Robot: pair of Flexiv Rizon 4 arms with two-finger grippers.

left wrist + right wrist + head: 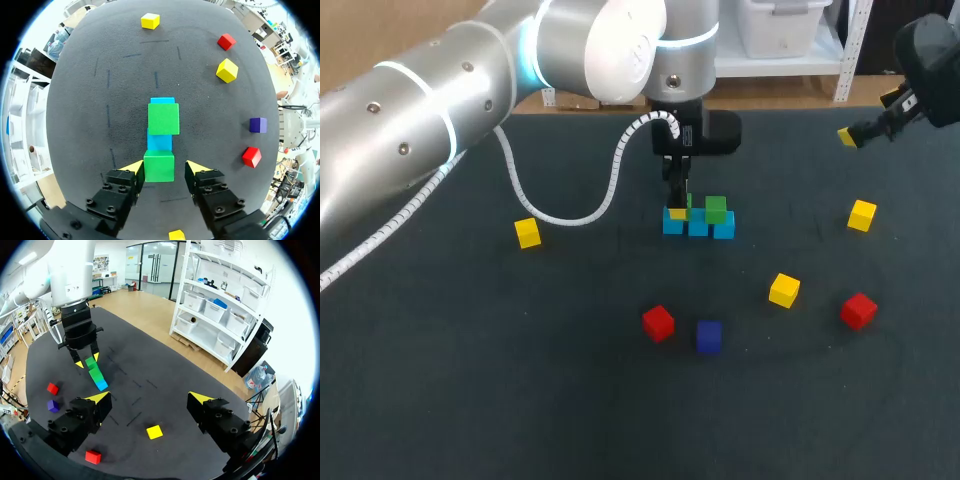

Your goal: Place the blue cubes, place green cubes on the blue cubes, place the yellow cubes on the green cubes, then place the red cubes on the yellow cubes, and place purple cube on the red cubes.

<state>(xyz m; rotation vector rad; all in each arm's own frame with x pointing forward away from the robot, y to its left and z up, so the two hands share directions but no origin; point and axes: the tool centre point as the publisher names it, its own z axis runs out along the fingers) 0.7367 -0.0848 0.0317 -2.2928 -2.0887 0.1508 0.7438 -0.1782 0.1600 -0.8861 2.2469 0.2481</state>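
Head view shows the left arm (470,90) coming in from 9 o'clock over the dark table (470,400) to its middle. The wrist points straight down and the left gripper (681,207) hangs over a row of three blue cubes (698,228). In the left wrist view its fingers stand apart on both sides of a green cube (159,166) that sits on the near end of the row. One yellow tip seems to touch the cube's side, while the other is just apart from it. A second green cube (163,119) sits farther along the row. The right arm (930,50) waits at 2 o'clock from the row, near the far table edge. The right gripper (150,399) is wide open and holds nothing, and a near yellow cube (154,432) lies on the table under it. Counted from the row in the head view, a lone yellow cube (527,232) lies at 9 o'clock and a third yellow cube (783,290) at 4 o'clock. An outer red cube (858,310) lies beyond that one, an inner red cube (658,323) at 7 o'clock, and the purple cube (709,336) at 6 o'clock.
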